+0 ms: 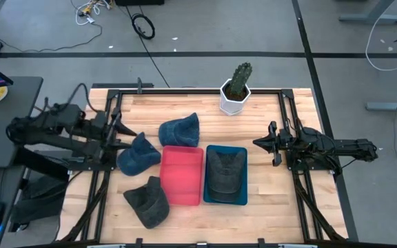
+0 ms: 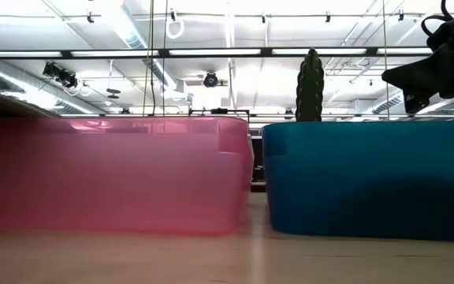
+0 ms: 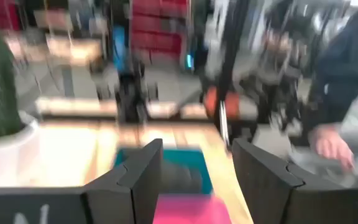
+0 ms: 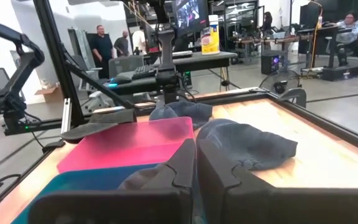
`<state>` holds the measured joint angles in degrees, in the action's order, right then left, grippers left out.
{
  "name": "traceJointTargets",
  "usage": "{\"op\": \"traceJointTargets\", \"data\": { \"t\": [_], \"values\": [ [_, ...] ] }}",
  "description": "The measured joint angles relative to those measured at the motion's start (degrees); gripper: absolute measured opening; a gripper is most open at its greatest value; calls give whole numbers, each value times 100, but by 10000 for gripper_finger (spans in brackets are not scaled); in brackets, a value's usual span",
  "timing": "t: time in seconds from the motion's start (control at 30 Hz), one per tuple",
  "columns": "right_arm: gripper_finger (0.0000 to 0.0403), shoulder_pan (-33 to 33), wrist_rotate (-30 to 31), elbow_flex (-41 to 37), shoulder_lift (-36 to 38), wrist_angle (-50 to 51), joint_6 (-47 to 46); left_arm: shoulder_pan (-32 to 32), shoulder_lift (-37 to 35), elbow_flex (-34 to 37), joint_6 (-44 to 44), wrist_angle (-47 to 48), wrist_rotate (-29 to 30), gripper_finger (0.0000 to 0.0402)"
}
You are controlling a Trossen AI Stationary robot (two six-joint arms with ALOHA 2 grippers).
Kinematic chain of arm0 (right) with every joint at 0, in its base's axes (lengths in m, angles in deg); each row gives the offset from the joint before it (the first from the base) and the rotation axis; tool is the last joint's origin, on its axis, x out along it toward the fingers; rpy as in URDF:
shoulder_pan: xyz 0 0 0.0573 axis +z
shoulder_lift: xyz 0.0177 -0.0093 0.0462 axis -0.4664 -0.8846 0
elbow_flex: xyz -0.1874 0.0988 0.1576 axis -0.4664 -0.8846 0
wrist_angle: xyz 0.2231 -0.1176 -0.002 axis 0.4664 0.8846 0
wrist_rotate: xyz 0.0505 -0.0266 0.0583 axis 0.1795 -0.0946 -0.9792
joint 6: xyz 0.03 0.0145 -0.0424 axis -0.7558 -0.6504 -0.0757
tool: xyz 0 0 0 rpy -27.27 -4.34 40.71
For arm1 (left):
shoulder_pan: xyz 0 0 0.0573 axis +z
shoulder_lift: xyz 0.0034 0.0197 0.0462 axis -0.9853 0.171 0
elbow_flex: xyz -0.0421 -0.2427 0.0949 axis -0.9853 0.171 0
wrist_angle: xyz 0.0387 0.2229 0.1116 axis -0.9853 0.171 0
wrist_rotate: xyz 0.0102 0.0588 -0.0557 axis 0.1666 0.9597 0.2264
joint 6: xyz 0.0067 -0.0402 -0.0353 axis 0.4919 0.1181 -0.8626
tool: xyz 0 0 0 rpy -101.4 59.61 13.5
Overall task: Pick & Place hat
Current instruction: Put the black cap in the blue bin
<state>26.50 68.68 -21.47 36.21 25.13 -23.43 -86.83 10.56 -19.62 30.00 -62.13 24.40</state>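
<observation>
Several hats show in the high view. One blue hat (image 1: 138,156) lies on the table left of the red bin (image 1: 182,175), and another blue hat (image 1: 181,131) lies beyond that bin. A dark grey hat (image 1: 149,201) rests near the front edge, and a dark hat (image 1: 225,172) lies inside the teal bin (image 1: 244,195). My left gripper (image 1: 124,132) (image 3: 197,180) is open, just left of the nearer blue hat, touching nothing. My right gripper (image 1: 257,143) (image 4: 196,169) is shut, hovering right of the teal bin.
A cactus in a white pot (image 1: 236,91) stands at the table's far edge, behind the bins. Black frame rails (image 1: 284,110) run along the table's sides. People (image 4: 102,43) stand in the room beyond, and a person's hand (image 3: 331,146) shows past the table.
</observation>
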Motion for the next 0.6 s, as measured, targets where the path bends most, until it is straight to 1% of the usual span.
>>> {"op": "traceJointTargets", "data": {
  "t": [0.13,0.27,0.47,0.6],
  "values": [
    [21,0,0,0,0,0,0,-363,834,-975,-735,1640,321,197],
    [21,0,0,2,0,1,0,-734,1714,-1571,-1558,2864,363,197],
    [21,0,0,2,0,2,0,-1344,2694,-1743,-2715,3354,431,197],
    [21,0,0,2,0,2,0,-1777,3008,-1746,-3728,3893,999,197]
  ]
}}
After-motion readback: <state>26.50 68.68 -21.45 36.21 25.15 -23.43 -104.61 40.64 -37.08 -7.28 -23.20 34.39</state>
